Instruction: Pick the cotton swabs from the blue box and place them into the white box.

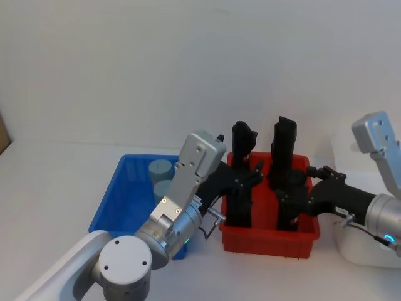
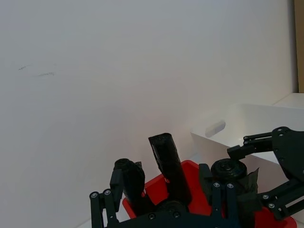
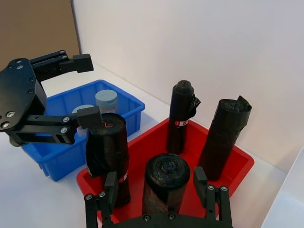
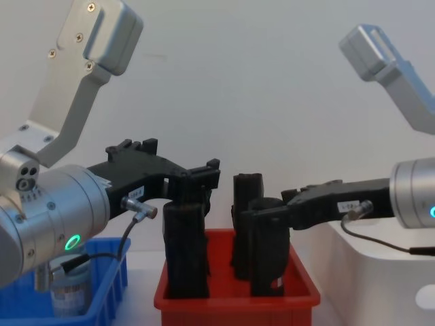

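Observation:
Two cotton swabs jars [image 1: 160, 169] [image 3: 106, 99] with pale lids stand in the blue box [image 1: 116, 200] [image 3: 57, 156] on the left; one jar [image 4: 70, 291] shows low in the chest view. The white box [image 1: 366, 254] [image 2: 251, 121] sits at the far right. My left gripper [image 1: 249, 177] [image 3: 85, 90] [image 4: 200, 178] hangs open above the left side of the red bin, beside the blue box, holding nothing. My right gripper [image 1: 289, 191] [image 3: 159, 197] [image 4: 272, 207] is open over the red bin's right side, its fingers either side of a black roll [image 3: 165, 183].
A red bin [image 1: 269, 238] [image 4: 238, 299] between the two boxes holds several upright black rolls [image 3: 181, 116]. A plain white wall stands close behind the table. Both arms crowd the space above the red bin.

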